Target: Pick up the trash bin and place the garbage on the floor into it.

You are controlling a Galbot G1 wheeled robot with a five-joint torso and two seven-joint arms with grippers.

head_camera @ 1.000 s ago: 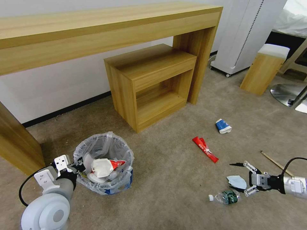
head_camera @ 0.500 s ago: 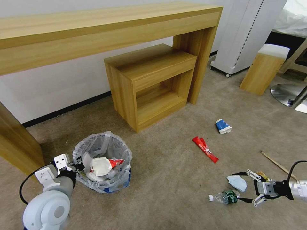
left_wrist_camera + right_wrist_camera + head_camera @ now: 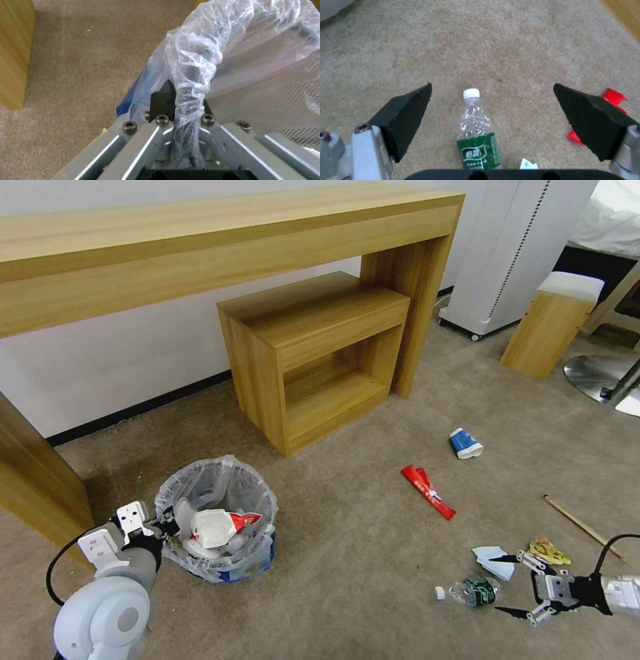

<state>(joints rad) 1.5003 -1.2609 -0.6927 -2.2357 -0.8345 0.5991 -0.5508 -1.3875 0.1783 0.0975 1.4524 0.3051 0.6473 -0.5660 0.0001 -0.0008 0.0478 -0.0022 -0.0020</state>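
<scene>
Trash bin (image 3: 217, 527): one, round, lined with a crinkly translucent bag, on the floor (image 3: 347, 553) near the wooden worktop (image 3: 200, 240), holding a crumpled red-and-white cup (image 3: 217, 527) with other white litter; the left hand (image 3: 160, 528) is clamped on its bagged rim. Loose on the carpet: one green-labelled bottle (image 3: 470, 591) with a white cap, one blue-white cup (image 3: 465, 443), one red wrapper (image 3: 428, 491), one yellow wrapper (image 3: 548, 551), one pale tissue (image 3: 495, 561), one wooden stick (image 3: 583, 527). Right hand (image 3: 510, 585): fingers spread wide, low, just beside the bottle.

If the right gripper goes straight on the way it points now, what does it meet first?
Most likely the bottle: it lies on the floor between the open fingers of the right gripper, straight ahead. Height above it is unclear.
</scene>
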